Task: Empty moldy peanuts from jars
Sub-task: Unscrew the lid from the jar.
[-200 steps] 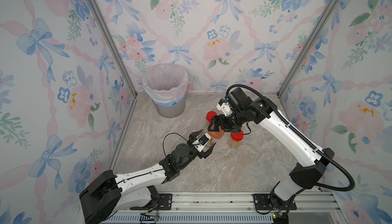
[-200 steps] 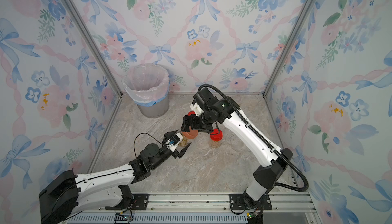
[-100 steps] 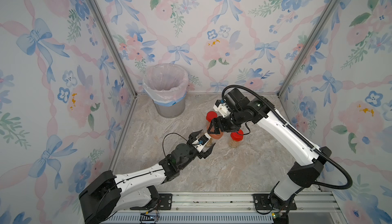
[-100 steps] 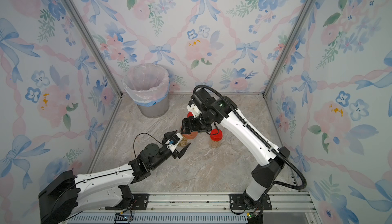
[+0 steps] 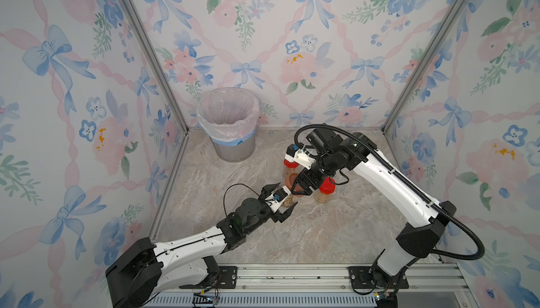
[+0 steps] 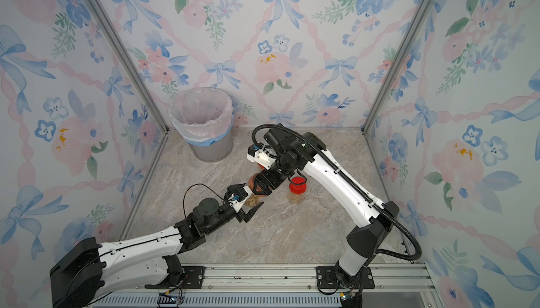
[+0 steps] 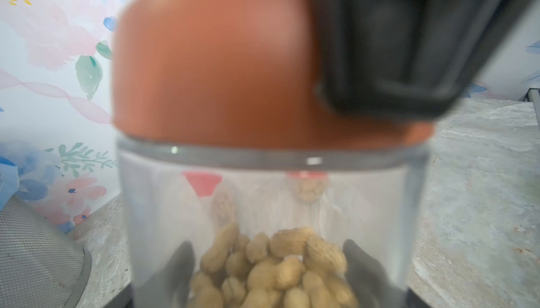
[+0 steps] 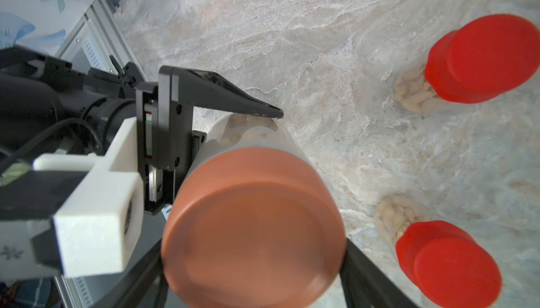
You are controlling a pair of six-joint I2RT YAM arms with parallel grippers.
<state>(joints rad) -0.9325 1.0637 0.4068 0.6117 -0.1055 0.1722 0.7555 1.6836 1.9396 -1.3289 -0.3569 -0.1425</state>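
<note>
One wide, clear, smooth-walled cylindrical jar [image 7: 380, 204] is held in the air above the middle of the veined grey-beige marble-patterned surface [image 5: 321, 233]. It is upright, its long axis vertical and its mouth pointing up. A matte, round-shouldered brown lid [image 8: 254, 233] caps it. Pale tan peanuts [image 7: 277, 268], oval with bumpy shells, lie heaped in its lower part.

The left gripper [image 5: 286, 197] is clamped on the lower wall of the wide jar. Its black wedge-shaped fingers [image 8: 222, 96] lie flat against opposite sides and show as dark blurs through the clear wall in the left wrist view. The right gripper [image 5: 298, 188] reaches down from above and is closed on the brown lid, with a black finger [image 7: 409, 43] pressed against the lid's side. The jar's base is clear of the surface.

Two slimmer clear jars with glossy bright red screw lids stand free, also upright. The right red-lidded jar [image 5: 327, 185] is just beside the wide jar, on the side of the surface's right edge. The back red-lidded jar [image 5: 290, 162] is just behind the wide jar, toward the back edge and partly under the right wrist. Both hold tan nuts at the bottom.

A large round grey bin [image 5: 233, 151] with fine mesh walls and a thin crinkled pinkish liner stands in the back left corner, well apart from the jars.
</note>
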